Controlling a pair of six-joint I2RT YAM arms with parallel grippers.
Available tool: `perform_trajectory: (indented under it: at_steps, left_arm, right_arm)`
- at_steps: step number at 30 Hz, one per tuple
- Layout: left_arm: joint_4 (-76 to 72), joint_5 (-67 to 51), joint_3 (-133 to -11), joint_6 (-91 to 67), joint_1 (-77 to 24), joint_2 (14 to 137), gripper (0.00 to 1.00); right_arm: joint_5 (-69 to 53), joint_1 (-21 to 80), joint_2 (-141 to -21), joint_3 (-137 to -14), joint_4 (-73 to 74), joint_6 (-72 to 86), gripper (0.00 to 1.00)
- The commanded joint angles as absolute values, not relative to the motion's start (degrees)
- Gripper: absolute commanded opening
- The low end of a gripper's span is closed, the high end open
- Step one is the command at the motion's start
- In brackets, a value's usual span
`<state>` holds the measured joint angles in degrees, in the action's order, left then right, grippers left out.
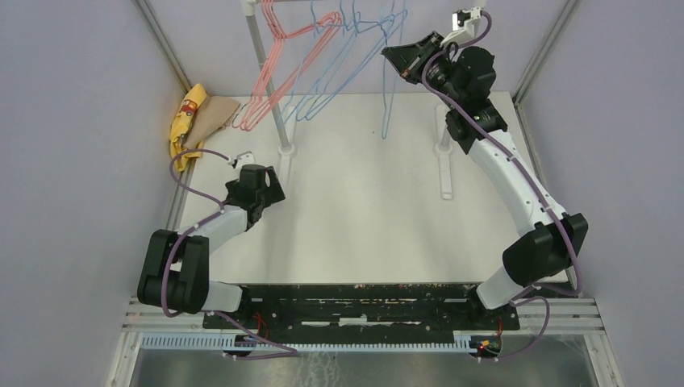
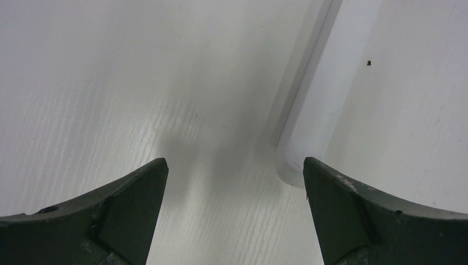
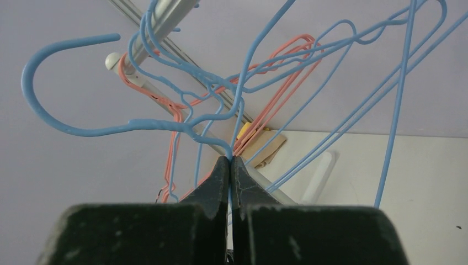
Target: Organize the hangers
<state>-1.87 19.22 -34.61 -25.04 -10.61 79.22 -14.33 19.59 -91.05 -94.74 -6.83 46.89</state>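
Observation:
Several pink-red hangers (image 1: 270, 76) and light blue hangers (image 1: 335, 76) hang tangled from the rack rail (image 3: 160, 22) at the back. My right gripper (image 1: 401, 55) is raised beside the rail. In the right wrist view it (image 3: 230, 159) is shut on the neck of a light blue hanger (image 3: 138, 126), whose hook curls free to the left, off the rail. That hanger's body hangs down in the top view (image 1: 385, 105). Pink hangers (image 3: 276, 55) show behind it. My left gripper (image 1: 270, 189) is low over the table, open and empty (image 2: 234, 171).
The rack's white feet (image 1: 285, 149) (image 1: 444, 161) stand on the white table; one foot's end (image 2: 320, 110) lies just ahead of my left fingers. A yellow and tan cloth bundle (image 1: 193, 121) sits at the back left by the frame post.

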Motion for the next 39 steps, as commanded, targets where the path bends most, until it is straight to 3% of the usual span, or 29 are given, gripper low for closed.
perform_trajectory:
  at_steps: [1,16,26,29,32,33,39]
  left_arm:
    - [-4.5,19.6,-34.8,-27.2,-10.4,78.8,0.99]
    - [-4.1,19.9,-34.6,-26.8,-10.3,78.1,0.99]
    - [-4.3,19.8,-34.6,-26.8,-10.4,78.1,0.99]
    - [-4.3,19.8,-34.5,-26.7,-10.3,78.1,0.99]
    - [-4.4,19.7,-34.5,-26.6,-10.4,78.1,0.99]
    - [-4.5,19.6,-34.5,-26.5,-10.3,78.1,0.99]
    - [-4.5,19.2,-35.0,-26.7,-10.5,79.0,0.99]
  right_arm:
    - [-14.7,19.4,-90.5,-98.4,-12.1,48.5,0.01]
    - [-8.7,18.5,-103.0,-112.2,-6.8,51.7,0.01]
    - [-6.4,17.2,-102.7,-106.5,-6.5,52.7,0.01]
    - [-7.8,16.9,-101.9,-105.3,-5.9,51.6,0.28]
    - [-7.4,16.9,-98.7,-101.1,-6.0,49.7,0.94]
    - [-7.0,16.9,-97.3,-98.9,-6.8,48.9,0.99]
    - [-7.1,17.0,-89.0,-86.0,-6.6,41.5,1.0]
